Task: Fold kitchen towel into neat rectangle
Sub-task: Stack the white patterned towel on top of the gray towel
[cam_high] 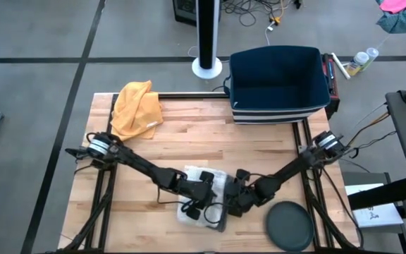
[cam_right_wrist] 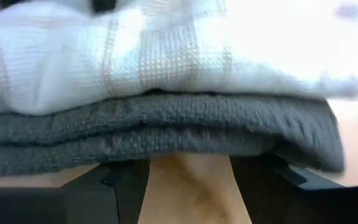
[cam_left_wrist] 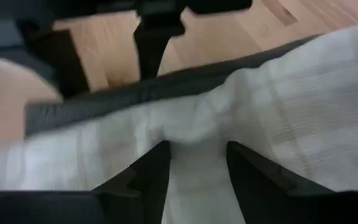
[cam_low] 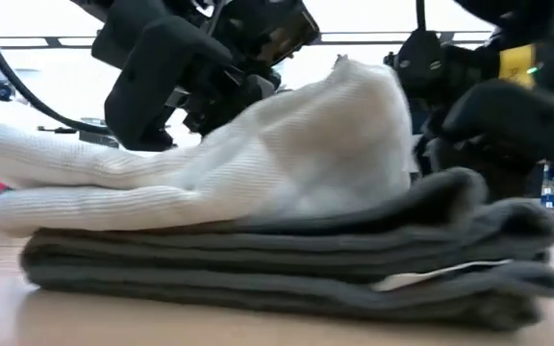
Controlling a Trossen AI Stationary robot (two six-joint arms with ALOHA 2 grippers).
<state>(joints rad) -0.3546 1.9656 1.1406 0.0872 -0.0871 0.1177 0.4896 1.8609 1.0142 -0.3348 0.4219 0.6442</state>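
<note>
My left gripper (cam_left_wrist: 194, 165) is down on the white towel (cam_left_wrist: 303, 118), fingers (cam_left_wrist: 151, 177) spread with a ridge of the cloth bunched between them; I think they are pinching that ridge, though the wrist view is too soft to be sure. My right gripper (cam_right_wrist: 188, 180) sits low at the table, its fingers (cam_right_wrist: 120, 186) apart, at the right edge of the folded grey towel (cam_right_wrist: 166, 134) and not gripping it. From above, both grippers meet over the stack near the front middle of the wooden table (cam_high: 259, 141). The white towel lies rumpled on top of the grey one, humped on one side in the low view. Farther off: a yellow cloth (cam_high: 136, 106) at the back left, a dark blue bin (cam_high: 279, 85) at the back right, a dark round disc (cam_high: 290, 226) front right.
</note>
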